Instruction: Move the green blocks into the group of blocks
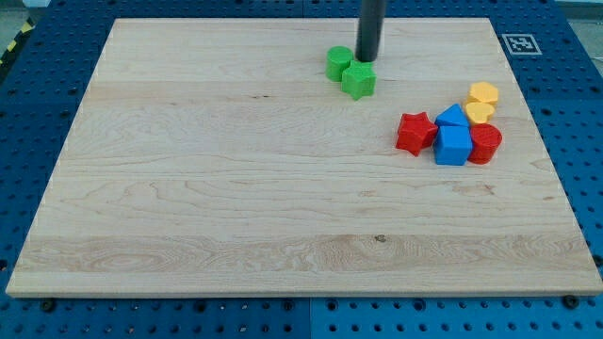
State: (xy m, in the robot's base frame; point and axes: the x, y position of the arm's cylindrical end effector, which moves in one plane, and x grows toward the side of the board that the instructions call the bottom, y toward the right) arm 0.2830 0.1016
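Camera view: my tip [366, 60] touches, perhaps, two glossy green blocks, a green cylinder [337, 63] and green star [358, 81], far on the pale wooden board [188, 188]; no claw fitted. Right: red star [415, 133], blue cube [453, 145], well apart.

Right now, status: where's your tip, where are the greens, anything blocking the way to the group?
My tip at the top edge of the green blocks, touching or nearly. Greens paired, apart from the group at view's lower right. Bare board between.

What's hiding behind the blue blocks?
Behind the blue blocks sit two yellow blocks, lower one partly covered. My tip is far off by the green blocks; anything lower behind stays hidden.
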